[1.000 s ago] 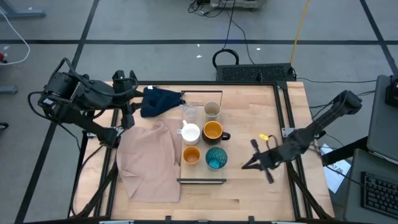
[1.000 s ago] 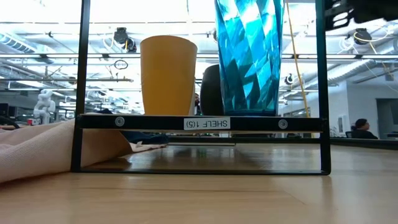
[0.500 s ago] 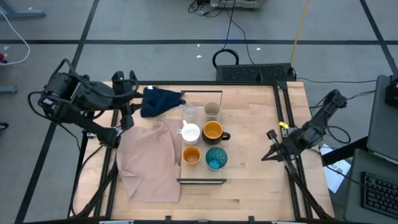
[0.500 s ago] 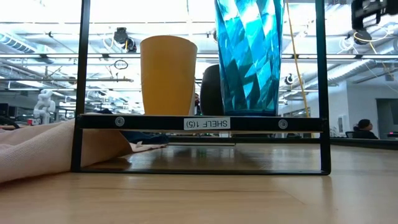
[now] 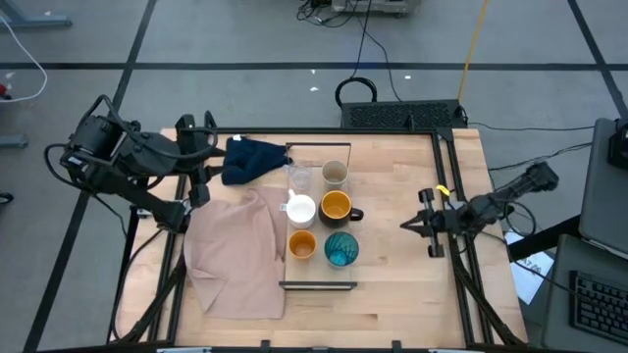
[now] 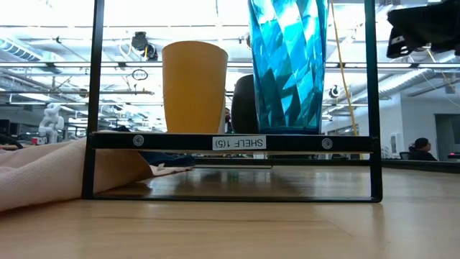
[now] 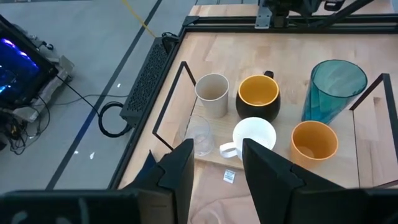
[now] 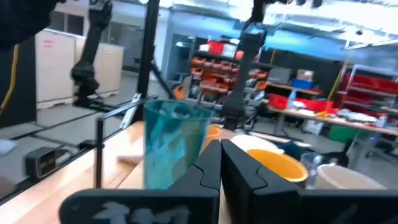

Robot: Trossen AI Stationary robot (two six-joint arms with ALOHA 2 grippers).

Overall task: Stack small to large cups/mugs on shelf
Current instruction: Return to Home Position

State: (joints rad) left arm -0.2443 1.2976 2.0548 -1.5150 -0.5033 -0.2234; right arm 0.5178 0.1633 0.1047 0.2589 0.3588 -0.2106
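Six cups stand on their bases in two rows on the shelf [image 5: 319, 285]: a clear glass [image 5: 299, 179], a beige-grey cup [image 5: 336, 174], a white mug [image 5: 300, 209], a dark-handled orange mug [image 5: 337, 207], a small orange cup [image 5: 301, 244] and a teal tumbler [image 5: 341, 249]. My left gripper [image 5: 203, 176] hovers open and empty at the table's far left, over the cloths; its wrist view [image 7: 214, 168] looks onto the cups. My right gripper [image 5: 407, 226] is shut and empty, right of the shelf, pointing at the teal tumbler [image 8: 177, 143].
A beige cloth [image 5: 240, 250] lies left of the shelf, partly under it. A dark blue cloth [image 5: 250, 157] is bunched at the far left. Bare wood [image 5: 392, 284] lies between the shelf and the right edge. A person [image 6: 419, 149] sits far behind the table.
My right gripper has drawn back from the teal tumbler toward the table's right edge, then gone a little toward the far edge, and has turned to point level at the cups. The cups and my left arm have kept still.
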